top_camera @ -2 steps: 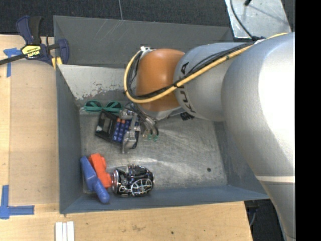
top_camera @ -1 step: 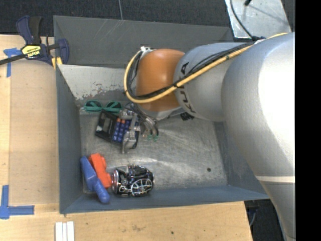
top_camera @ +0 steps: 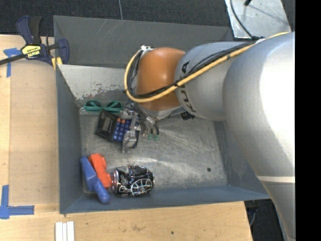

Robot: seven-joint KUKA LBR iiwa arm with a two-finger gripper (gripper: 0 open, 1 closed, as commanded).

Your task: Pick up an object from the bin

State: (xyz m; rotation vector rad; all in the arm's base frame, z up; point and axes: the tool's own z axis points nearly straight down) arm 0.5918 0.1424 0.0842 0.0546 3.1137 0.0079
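Calculator [top_camera: 109, 126], black with blue keys, lies left of centre on the floor of the bin [top_camera: 67, 144], apparently not yet lifted. The gripper [top_camera: 134, 133] is down at its right edge, open or closed cannot be told. A green glasses-like frame [top_camera: 103, 106] crowds the back wall just behind; bare floor opens rightward.

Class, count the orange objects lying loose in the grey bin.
1: an orange piece at the front left, touching a blue stick. The orange cover belongs to the arm, which may hide more.
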